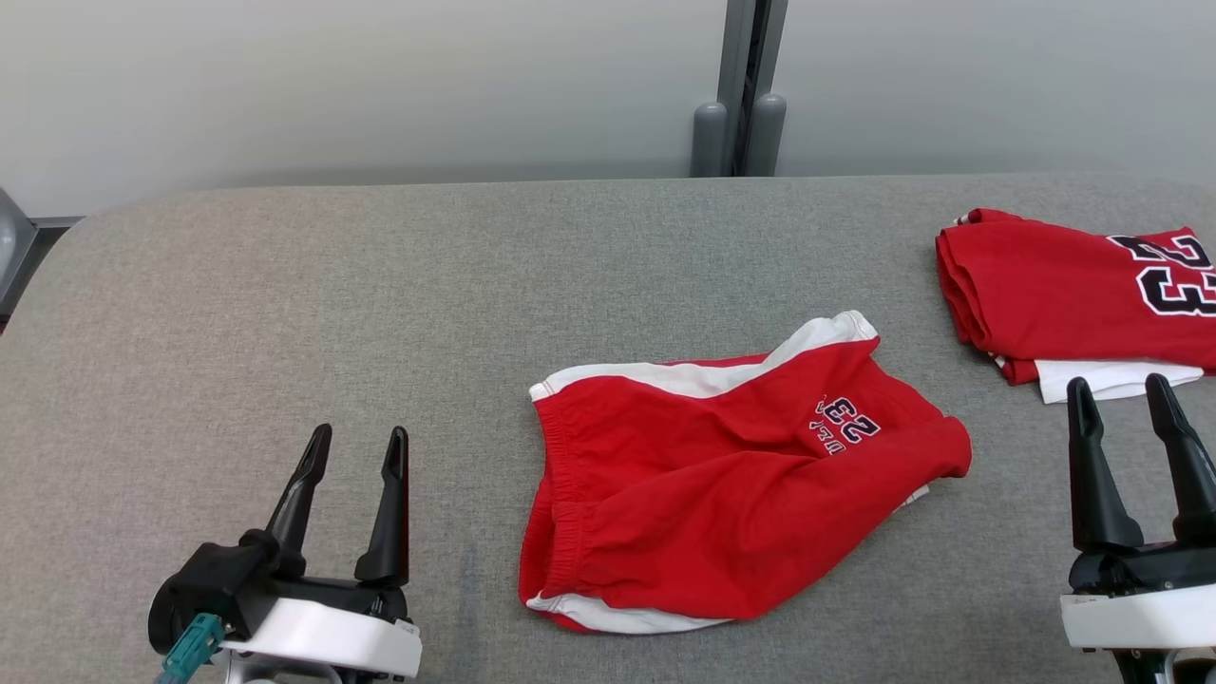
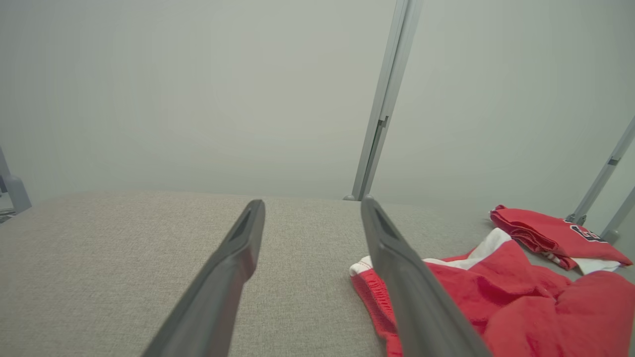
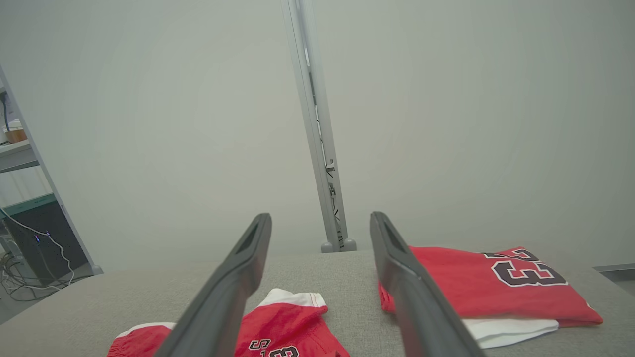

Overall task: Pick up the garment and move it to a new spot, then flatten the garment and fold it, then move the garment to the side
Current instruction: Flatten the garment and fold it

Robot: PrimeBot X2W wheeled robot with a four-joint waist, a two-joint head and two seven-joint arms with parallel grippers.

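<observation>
From the head view we take in the whole layout. The shorts (image 1: 722, 494) lie rumpled at the middle of the desk (image 1: 285, 285), waistband to our left, number patch up. A folded jersey (image 1: 1054, 285) sits at the far right, apart from them.

The left wrist view looks low across the cloth top and catches the waistband just past its right finger, with the jersey beyond. The right wrist view adds a shelf (image 3: 20, 153) and loose cables (image 3: 20, 277) off the desk at its left edge.

Our left hand (image 1: 361, 434) rests low by the near edge, well left of the shorts. Its fingers are spread, empty, and point toward the wall. Our right hand (image 1: 1117, 383) is posed the same way at the near right, also spread and empty, with its tips just before the jersey's white underlayer.

Bare desk runs wide to the left and behind the shorts, out to a rounded far-left corner. The far edge meets the wall, where a post (image 1: 739, 95) stands behind centre.
</observation>
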